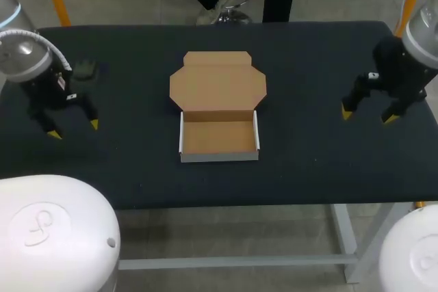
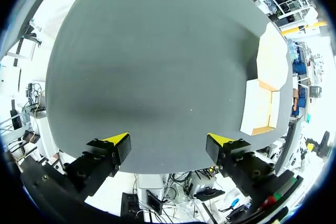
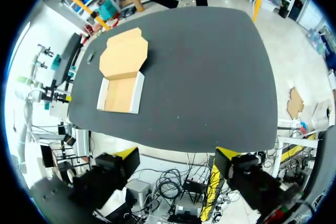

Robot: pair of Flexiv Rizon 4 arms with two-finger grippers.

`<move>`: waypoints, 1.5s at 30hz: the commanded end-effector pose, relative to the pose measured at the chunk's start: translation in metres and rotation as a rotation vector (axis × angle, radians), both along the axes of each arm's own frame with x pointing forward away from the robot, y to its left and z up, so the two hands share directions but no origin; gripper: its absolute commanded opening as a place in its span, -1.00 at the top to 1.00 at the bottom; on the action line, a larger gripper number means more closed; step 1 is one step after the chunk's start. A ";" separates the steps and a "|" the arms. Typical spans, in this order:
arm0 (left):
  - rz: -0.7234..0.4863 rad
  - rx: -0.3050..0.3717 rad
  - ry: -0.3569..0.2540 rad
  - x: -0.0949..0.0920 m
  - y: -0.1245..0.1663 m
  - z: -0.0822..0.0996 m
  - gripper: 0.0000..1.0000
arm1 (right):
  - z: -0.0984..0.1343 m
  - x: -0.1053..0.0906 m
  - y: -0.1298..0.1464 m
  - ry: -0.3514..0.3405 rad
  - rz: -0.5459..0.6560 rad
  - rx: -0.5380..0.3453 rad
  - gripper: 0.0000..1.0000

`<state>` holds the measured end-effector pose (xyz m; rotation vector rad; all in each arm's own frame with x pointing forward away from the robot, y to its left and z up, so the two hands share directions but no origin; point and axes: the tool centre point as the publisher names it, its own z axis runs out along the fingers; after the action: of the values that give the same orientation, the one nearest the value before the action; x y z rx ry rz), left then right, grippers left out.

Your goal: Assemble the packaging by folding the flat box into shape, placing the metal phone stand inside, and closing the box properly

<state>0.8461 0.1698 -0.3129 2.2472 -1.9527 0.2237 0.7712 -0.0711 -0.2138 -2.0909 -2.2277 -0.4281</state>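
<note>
The box (image 1: 217, 135) is folded, lid open; the phone stand (image 1: 85, 68) left of it should be fetched next, both jaws wide.

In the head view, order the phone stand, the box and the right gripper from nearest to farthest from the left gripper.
1. phone stand, just beyond the left gripper, on its side of the table.
2. box, at the table's middle.
3. right gripper, at the opposite side.
</note>
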 end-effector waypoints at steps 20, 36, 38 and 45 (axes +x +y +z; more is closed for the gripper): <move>-0.045 0.055 -0.015 0.013 -0.011 -0.012 -1.00 | 0.002 -0.001 0.000 0.003 0.001 -0.002 -1.00; -0.104 0.119 -0.114 0.050 -0.005 -0.044 -1.00 | 0.002 -0.001 0.000 0.003 0.001 -0.002 -1.00; -0.109 0.131 -0.111 0.054 -0.003 -0.047 -1.00 | 0.002 -0.001 0.000 0.003 0.001 -0.002 -1.00; -0.123 0.173 -0.107 0.076 0.010 -0.058 -1.00 | 0.002 -0.001 0.000 0.003 0.001 -0.002 -1.00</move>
<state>0.9080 0.1797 -0.3640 2.2527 -2.2462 0.2060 0.7712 -0.0712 -0.2137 -2.0903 -2.2284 -0.4265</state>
